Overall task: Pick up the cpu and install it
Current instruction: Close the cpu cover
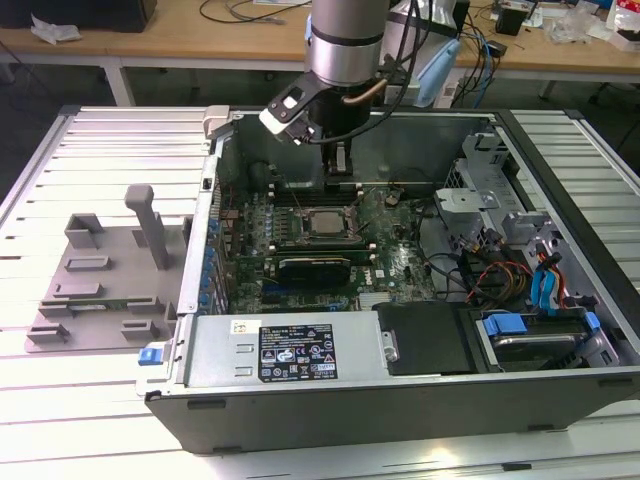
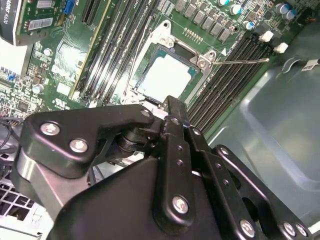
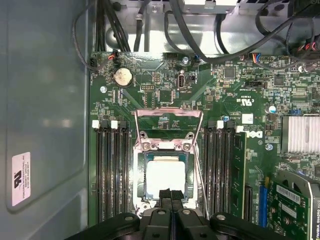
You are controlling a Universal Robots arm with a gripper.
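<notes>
Closed jaws near socket point(image 3: 140, 175), cpu point(image 3: 165, 176) seated inside, within computer case point(image 1: 400, 415)

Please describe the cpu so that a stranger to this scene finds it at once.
Look inside the open computer case, at the green motherboard. Between its two banks of black memory slots sits a metal-framed socket; the cpu is the flat, pale silver square in it, the only smooth plate there.

The exterior view looked down at a slant, from middling distance, onto the open computer case point(image 1: 400, 410) and the arm point(image 1: 345, 40) above it. The first wrist view faced straight down on the motherboard point(image 3: 165, 85), close. The second wrist view looked slantwise past the gripper point(image 2: 172, 105), closer still. All three shared the socket point(image 1: 322, 222).
</notes>
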